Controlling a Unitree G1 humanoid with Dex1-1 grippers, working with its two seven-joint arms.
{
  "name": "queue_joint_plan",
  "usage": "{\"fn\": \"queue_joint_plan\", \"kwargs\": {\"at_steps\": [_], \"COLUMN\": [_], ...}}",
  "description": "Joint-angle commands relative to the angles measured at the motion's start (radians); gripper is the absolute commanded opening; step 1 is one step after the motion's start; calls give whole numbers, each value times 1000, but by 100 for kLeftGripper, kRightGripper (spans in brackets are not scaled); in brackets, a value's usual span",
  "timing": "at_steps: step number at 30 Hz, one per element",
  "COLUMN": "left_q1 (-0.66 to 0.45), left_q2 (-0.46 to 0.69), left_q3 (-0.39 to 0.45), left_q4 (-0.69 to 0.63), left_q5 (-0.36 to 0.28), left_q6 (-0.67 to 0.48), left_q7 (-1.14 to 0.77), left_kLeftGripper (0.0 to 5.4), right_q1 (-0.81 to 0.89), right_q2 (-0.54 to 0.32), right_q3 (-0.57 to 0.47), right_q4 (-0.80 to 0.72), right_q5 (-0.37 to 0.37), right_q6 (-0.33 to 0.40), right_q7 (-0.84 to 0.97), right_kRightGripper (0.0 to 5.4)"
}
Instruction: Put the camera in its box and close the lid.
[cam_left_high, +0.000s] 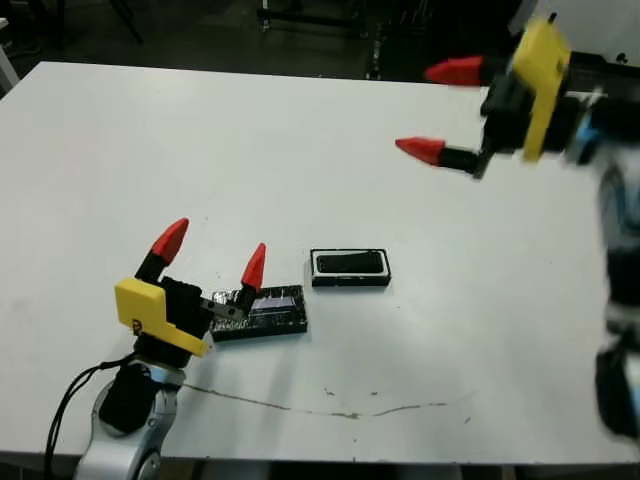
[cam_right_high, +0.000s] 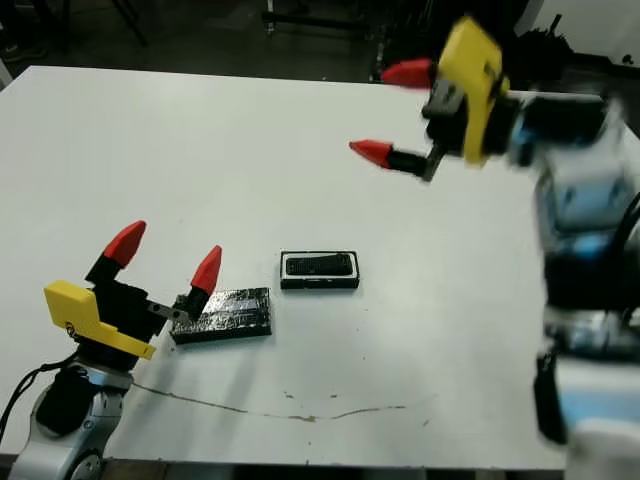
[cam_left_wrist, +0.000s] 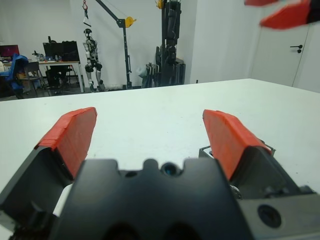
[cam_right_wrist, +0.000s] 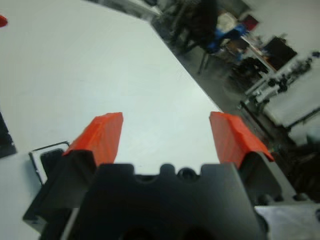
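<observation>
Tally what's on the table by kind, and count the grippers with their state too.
Box, with the camera lying in it: 1
Camera: 1
Lid, off the box, beside the left gripper: 1
Grippers, left gripper and right gripper, both open and empty: 2
Total: 5

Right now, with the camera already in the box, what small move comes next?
Probably ease the open left gripper down around the lid. The lid lies flat beside it on the table, left of the box, while the right gripper hangs far off, open.

walls: white | door (cam_left_wrist: 305, 55): white, dark handle | desk (cam_left_wrist: 60, 62): monitors | floor (cam_left_high: 200, 30): dark
</observation>
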Motion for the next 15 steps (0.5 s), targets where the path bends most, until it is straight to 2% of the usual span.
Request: {"fn": "queue_joint_plan", "kwargs": {"at_steps": [1, 4, 9, 15], "left_q1": [4, 6, 7, 11], "left_q2": [6, 7, 8, 3], "left_q3": [4, 6, 5, 2], "left_q4": [11, 12, 19, 14], "left_q5": [9, 7, 10, 0], "left_q6": [-6, -7, -18, -8], "left_q7": [1, 0, -2, -1], "left_kLeftGripper": [540, 540, 540, 540], "right_q1": [126, 204, 279, 288], "right_q2": [61, 98, 129, 155], "right_q3": [21, 63, 143, 198], "right_q4": [-64, -107, -101, -100], "right_q5": [-19, -65, -165, -241], "right_q6": [-49, -78, -191, -181], "right_q7": [-126, -228, -348, -431], "right_kRightGripper": [402, 355, 283, 193]}}
